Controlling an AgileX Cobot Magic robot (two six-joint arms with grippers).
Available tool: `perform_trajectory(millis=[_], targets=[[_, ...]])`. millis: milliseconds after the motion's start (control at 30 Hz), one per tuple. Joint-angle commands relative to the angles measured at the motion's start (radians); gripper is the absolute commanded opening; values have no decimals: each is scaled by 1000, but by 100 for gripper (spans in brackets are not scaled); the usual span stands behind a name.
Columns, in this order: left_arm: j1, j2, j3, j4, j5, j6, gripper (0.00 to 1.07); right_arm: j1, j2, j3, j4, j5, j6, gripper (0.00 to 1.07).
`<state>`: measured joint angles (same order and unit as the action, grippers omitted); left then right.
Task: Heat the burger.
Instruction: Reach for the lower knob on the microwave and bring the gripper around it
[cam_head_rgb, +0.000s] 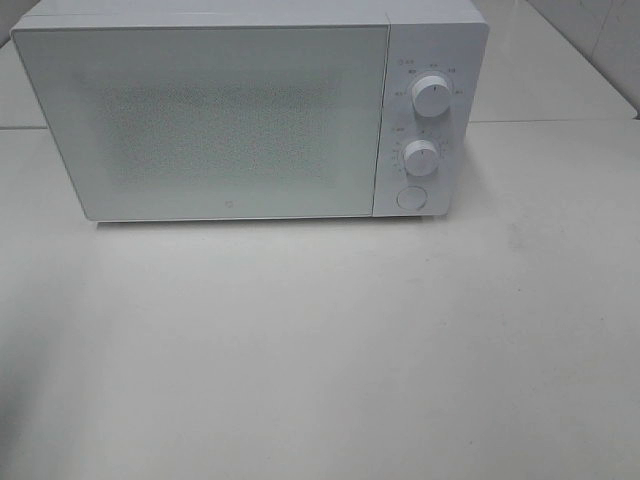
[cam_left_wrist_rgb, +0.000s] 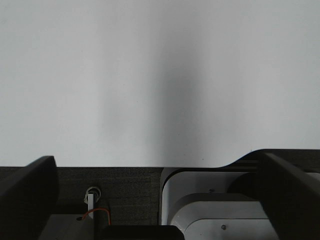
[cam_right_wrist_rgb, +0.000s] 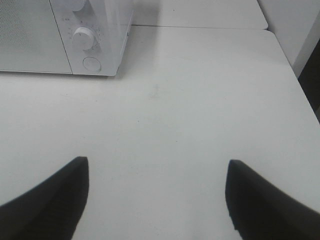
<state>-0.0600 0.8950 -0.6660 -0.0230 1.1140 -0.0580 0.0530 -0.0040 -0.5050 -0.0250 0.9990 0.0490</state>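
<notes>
Right gripper (cam_right_wrist_rgb: 157, 162): two dark fingers (cam_right_wrist_rgb: 55, 195) spread wide, nothing between them. White table (cam_right_wrist_rgb: 190, 115) shows through the gap. It hangs above the table, out in front of the control end of the microwave (cam_head_rgb: 230, 120) and well apart from it.

Left gripper (cam_left_wrist_rgb: 156, 159): its fingers are wide apart too, one at each edge of its wrist view, holding nothing. It faces a plain white surface with a soft grey shadow band down the middle; I cannot tell what surface that is. Close under the camera are a dark base, a rounded white casing and a thin orange wire (cam_left_wrist_rgb: 95, 212).

The microwave is white and stands toward the far side of the table. Its door (cam_head_rgb: 200, 120) is shut flush, a pale speckled panel I cannot see through. Right of the door, in one column: upper knob (cam_head_rgb: 432, 95), lower knob (cam_head_rgb: 421, 157), round button (cam_head_rgb: 411, 197) at the bottom.

Burger: it shows in none of the three views. The shut door hides the inside, so I cannot tell where it is.

Furthest back, a second white tabletop (cam_right_wrist_rgb: 200, 12) meets this one at a seam.
</notes>
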Motion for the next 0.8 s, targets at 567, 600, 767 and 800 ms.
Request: perform_trajectory(millis=[567,600,767,800], targets=[[1,-480,146,2,-43,3,100,-6,-28,6,-4,-5,-15,75],[1,-538,146,1,-43,3,100,-6,-28,6,-4,-5,-15,75],[1,-643,146,-9,-43,3,100,-6,-28,6,-4,-5,-15,75],[1,-696,146,-9,-43,3,100,-6,-28,6,-4,-5,-15,75]])
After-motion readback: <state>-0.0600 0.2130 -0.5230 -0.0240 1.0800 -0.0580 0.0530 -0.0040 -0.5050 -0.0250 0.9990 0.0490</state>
